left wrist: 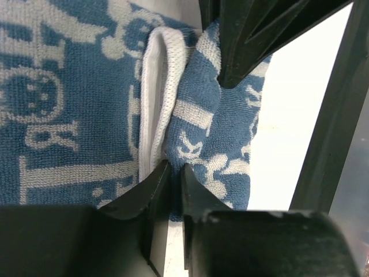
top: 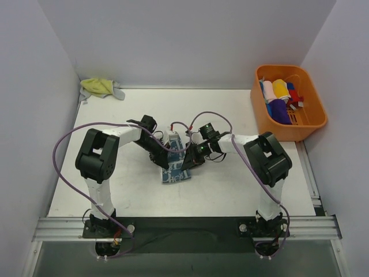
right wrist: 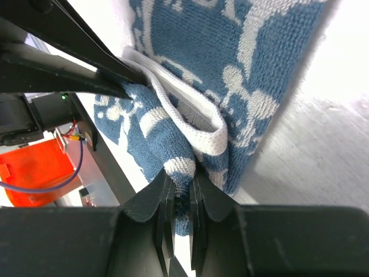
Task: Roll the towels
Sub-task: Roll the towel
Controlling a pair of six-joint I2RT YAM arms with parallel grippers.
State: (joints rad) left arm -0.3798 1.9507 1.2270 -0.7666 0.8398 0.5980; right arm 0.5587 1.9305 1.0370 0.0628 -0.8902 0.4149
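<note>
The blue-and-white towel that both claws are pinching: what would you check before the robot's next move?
1. Left gripper shut on the blue-and-white towel: ok.
2. Right gripper shut on the same raised fold: ok.
3. Near end of the towel lying flat on the table: ok.
4. Fold even across the towel's width: cannot tell, mostly hidden from above.
5. Yellow-green towel out of the way in the far left corner: ok.

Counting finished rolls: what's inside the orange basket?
The basket holds bundled cloths: a yellow cloth, a purple cloth, a pale cloth, plus blue and red bits. Anything beneath them is covered, so there is no sure count.
</note>
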